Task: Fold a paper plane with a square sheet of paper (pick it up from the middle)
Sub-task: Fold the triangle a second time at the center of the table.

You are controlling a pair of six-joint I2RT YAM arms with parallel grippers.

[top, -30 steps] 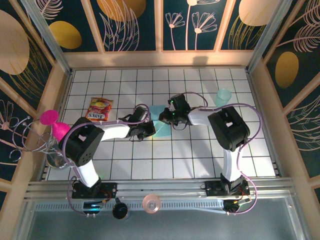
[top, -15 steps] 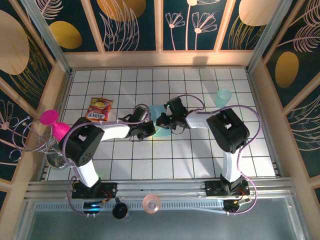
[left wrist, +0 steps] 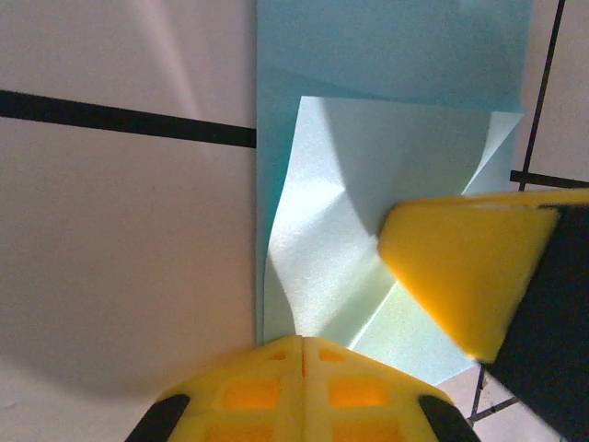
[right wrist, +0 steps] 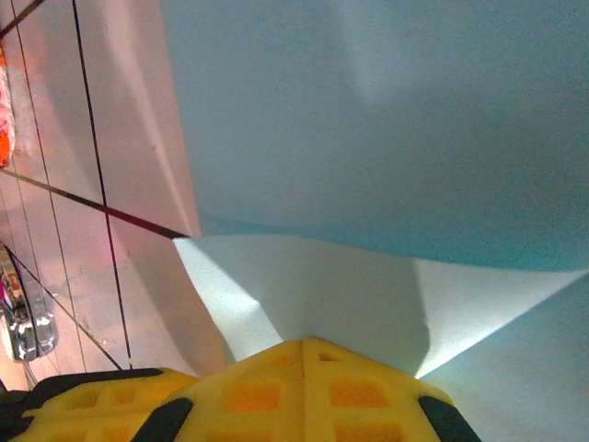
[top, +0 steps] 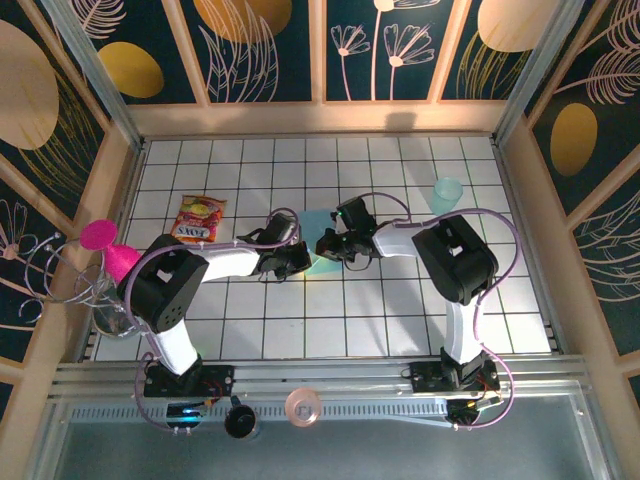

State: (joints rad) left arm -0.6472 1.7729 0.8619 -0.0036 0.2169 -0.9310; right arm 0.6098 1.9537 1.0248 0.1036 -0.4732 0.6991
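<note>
**Right end effector [right wrist: 304, 348] has slid toward the near edge on the square sheet of paper [left wrist: 386, 55]**

Since a second ago the right wrist has shifted a little toward the near edge of the tabletop [top: 400, 320] and now covers more of the sheet. The left arm has hardly moved.

By count there is one sheet, one pale-teal cup [top: 447, 192], one snack packet [top: 200, 217], and two arms, each with one end effector.

The sheet lies at about the middle of the tabletop, flat on the tiles except for one pale flap folded up and back over it. It is partly creased and not a finished plane.

The right end effector is fully closed. The raised flap narrows to a point that runs into its tips, with creases spreading out from there, so it is pinching the paper.

The left end effector [left wrist: 302, 348] is also fully closed, with no gap between its yellow fingers. Its tips sit at the near edge of the same flap, touching it. Whether they pinch the paper or only press on it cannot be told.

In the left wrist view, a right finger [left wrist: 460, 276] rests against the flap just beside the left tips.

The cup stands upright near the far right corner, well apart from the sheet. The packet lies toward the left edge, in the far half.
</note>
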